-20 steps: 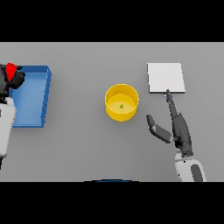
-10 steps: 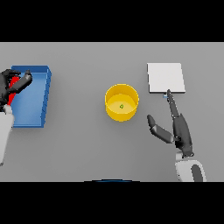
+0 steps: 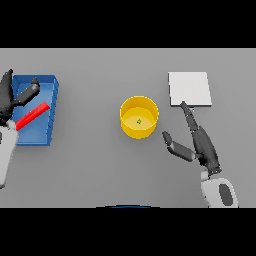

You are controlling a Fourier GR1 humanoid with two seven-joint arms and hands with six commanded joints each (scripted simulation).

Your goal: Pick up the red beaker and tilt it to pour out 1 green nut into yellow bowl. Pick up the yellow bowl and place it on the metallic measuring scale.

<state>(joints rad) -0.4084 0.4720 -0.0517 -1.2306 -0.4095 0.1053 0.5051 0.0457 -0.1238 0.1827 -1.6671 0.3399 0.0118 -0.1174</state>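
The yellow bowl (image 3: pixel 139 117) stands mid-table with one green nut (image 3: pixel 139 120) inside. The red beaker (image 3: pixel 33 114) lies slanted in the blue tray (image 3: pixel 52 109) at the far left. My left hand (image 3: pixel 11 104) is over the tray's left side, fingers and thumb spread straight above the beaker, not curled round it. My right hand (image 3: pixel 199 142) is open to the right of the bowl, apart from it; its thumb points toward the bowl and its fingers reach toward the near edge of the metallic scale (image 3: pixel 189 88).
The scale is a flat pale square at the back right, behind my right hand. The blue tray has raised walls and stands at the left of the view.
My left hand has opened over the tray, and the red beaker went from upright in the hand to lying slanted. My right hand has shifted a little toward the bowl.
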